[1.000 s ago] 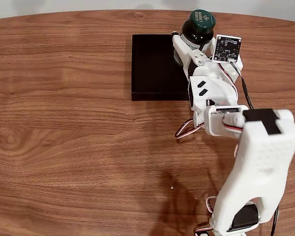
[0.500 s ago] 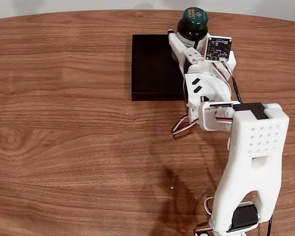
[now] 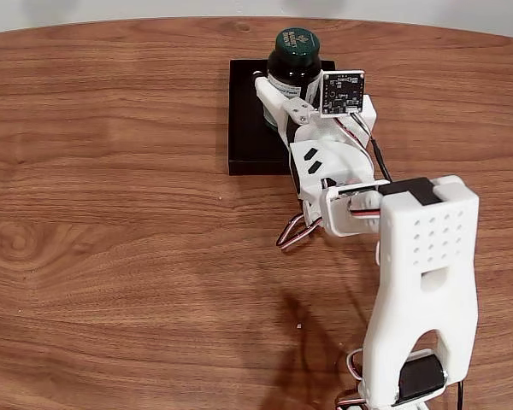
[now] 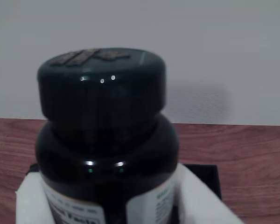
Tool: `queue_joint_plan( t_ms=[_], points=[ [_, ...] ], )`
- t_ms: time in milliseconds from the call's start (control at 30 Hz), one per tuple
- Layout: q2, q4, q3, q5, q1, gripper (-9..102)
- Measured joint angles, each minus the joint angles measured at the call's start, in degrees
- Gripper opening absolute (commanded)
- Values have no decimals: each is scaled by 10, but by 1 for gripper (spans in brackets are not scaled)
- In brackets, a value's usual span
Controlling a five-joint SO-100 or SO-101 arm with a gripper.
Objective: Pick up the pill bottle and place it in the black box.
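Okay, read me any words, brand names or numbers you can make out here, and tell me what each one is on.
"Facts": partial word on the pill bottle label's lower edge, wrist view.
Gold print on the bottle cap: "Nature's Bounty", just readable in the fixed view.
Other label text: too blurred.
Circuit board by the claw: no legible marking.

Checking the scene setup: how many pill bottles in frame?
1. The pill bottle stands upright between the gripper fingers, over the black box in the fixed view. No others seen.

Pill bottle (image 3: 292,58) upright between the claw (image 3: 281,96) fingers, over the black box (image 3: 250,128).
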Motion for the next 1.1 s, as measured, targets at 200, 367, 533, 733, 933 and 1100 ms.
queue_joint_plan(
  t_ms=[200,367,533,733,933,1100],
  points=[
    [-15,-1,0,1,-7,12],
    [-17,-1,0,7,-10,12],
    [-24,-13,0,11,-10,13],
    [-24,-14,0,13,-11,14],
    [-24,-14,0,20,-15,24],
    [-24,-9,0,40,-15,39]
  ],
)
